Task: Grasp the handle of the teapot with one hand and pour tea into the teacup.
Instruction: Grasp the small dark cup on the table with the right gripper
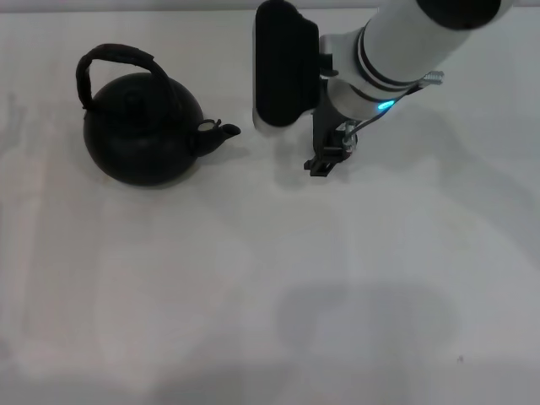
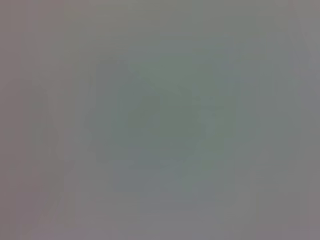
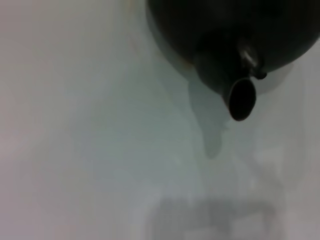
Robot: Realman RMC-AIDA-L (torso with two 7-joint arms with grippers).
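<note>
The matte black teapot (image 1: 143, 135) stands on the white table at the left in the head view. Its arched handle (image 1: 114, 57) loops upright over the lid and its spout (image 1: 221, 132) points right. My right gripper (image 1: 323, 162) hangs low over the table to the right of the spout, apart from the teapot, with nothing seen in it. The right wrist view shows the teapot (image 3: 200, 25) and its spout (image 3: 242, 97) close by. The teacup does not show in any view. My left gripper is out of view.
The white table (image 1: 253, 295) fills the head view. The right arm's white forearm (image 1: 405, 38) and a black housing (image 1: 283, 72) reach in from the top right. The left wrist view shows only a plain grey surface.
</note>
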